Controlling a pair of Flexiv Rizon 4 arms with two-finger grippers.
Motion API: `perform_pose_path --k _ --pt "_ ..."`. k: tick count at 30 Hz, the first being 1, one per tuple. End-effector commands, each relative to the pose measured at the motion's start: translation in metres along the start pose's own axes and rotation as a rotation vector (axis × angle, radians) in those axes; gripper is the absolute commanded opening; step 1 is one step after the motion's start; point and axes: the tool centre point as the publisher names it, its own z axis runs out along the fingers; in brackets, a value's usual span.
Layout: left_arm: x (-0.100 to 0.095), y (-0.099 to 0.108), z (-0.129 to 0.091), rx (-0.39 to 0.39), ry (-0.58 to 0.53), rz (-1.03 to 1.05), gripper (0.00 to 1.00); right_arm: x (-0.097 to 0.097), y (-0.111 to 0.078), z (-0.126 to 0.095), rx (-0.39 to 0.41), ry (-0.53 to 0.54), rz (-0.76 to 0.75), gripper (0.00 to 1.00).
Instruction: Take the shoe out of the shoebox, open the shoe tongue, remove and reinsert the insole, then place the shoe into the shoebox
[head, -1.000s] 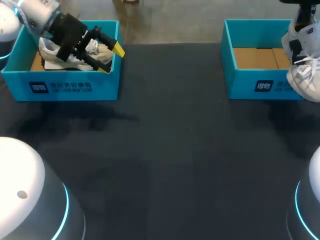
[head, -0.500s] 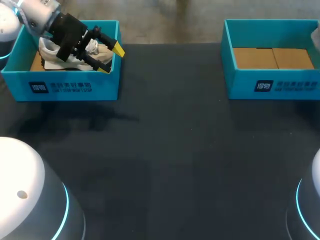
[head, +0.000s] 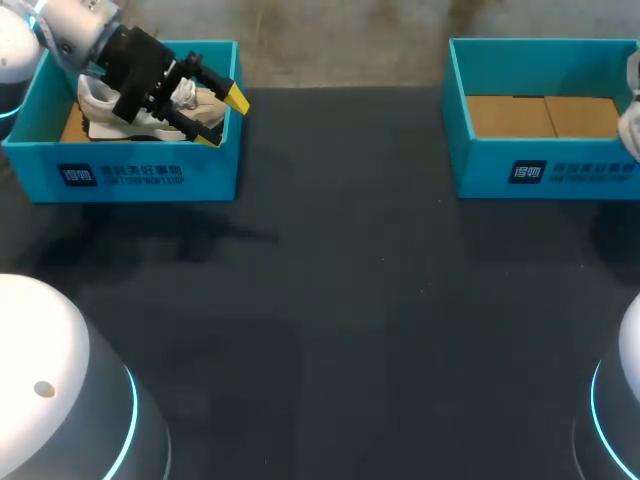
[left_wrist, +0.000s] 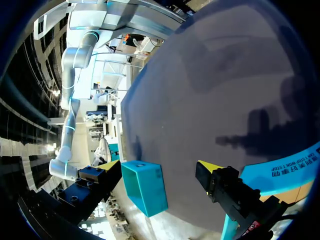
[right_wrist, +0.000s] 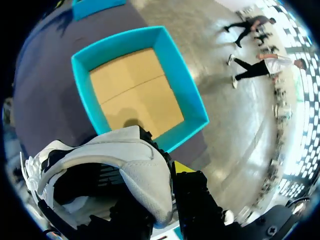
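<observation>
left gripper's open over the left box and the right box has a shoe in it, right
The right box is empty, bare cardboard in the head view; the white shoe is held clear of it. The rest is right.

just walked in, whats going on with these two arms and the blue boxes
The right end effector is shut on a white shoe, holding it in the air outside the right shoebox, which shows only its bare cardboard floor. The left end effector hangs open over the left shoebox, where a second shoe lies inside.
</observation>
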Motion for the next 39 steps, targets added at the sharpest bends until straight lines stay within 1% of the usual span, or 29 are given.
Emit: perform_pose_path --k 1,2,3,5,6,8,9,10,13,17,19,22,24,39 --pt "0.0 -0.001 0.0 -0.001 0.003 0.001 1.0 -0.006 0.009 -0.011 0.104 0.081 0.584 0.0" --pt "0.0 -0.001 0.0 -0.001 0.003 0.001 1.0 -0.006 0.01 -0.012 0.119 0.07 0.646 0.0" --pt "0.0 -0.001 0.0 -0.001 0.003 0.001 1.0 -0.006 0.009 -0.012 0.147 0.068 0.674 0.0" --pt "0.0 -0.001 0.0 -0.001 0.003 0.001 1.0 -0.005 0.008 -0.007 0.197 0.089 0.765 0.0" --pt "0.0 -0.001 0.0 -0.001 0.003 0.001 1.0 -0.005 0.007 -0.005 0.208 0.1 0.78 0.0" --pt "0.0 -0.001 0.0 -0.001 0.003 0.001 1.0 -0.004 0.003 -0.001 0.249 0.11 0.869 0.0" --pt "0.0 -0.001 0.0 -0.001 0.003 0.001 1.0 -0.004 0.002 0.0 0.252 0.11 0.887 0.0" --pt "0.0 -0.001 0.0 -0.001 0.003 0.001 1.0 -0.004 -0.003 0.002 0.257 0.115 0.948 0.0" --pt "0.0 -0.001 0.0 -0.001 0.003 0.001 1.0 -0.006 -0.01 0.003 0.269 0.099 1.023 0.0" --pt "0.0 -0.001 0.0 -0.001 0.003 0.001 1.0 -0.004 -0.019 0.005 0.333 0.094 1.136 0.0" --pt "0.0 -0.001 0.0 -0.001 0.003 0.001 1.0 -0.002 -0.02 0.005 0.364 0.083 1.164 0.0" --pt "0.0 -0.001 0.0 -0.001 0.003 0.001 1.0 0.001 -0.02 0.003 0.388 0.087 1.188 0.0" --pt "0.0 -0.001 0.0 -0.001 0.003 0.001 1.0 0.002 -0.02 0.004 0.389 0.11 1.192 0.0" --pt "0.0 -0.001 0.0 -0.001 0.003 0.001 1.0 0.002 -0.02 0.004 0.389 0.11 1.192 0.0"
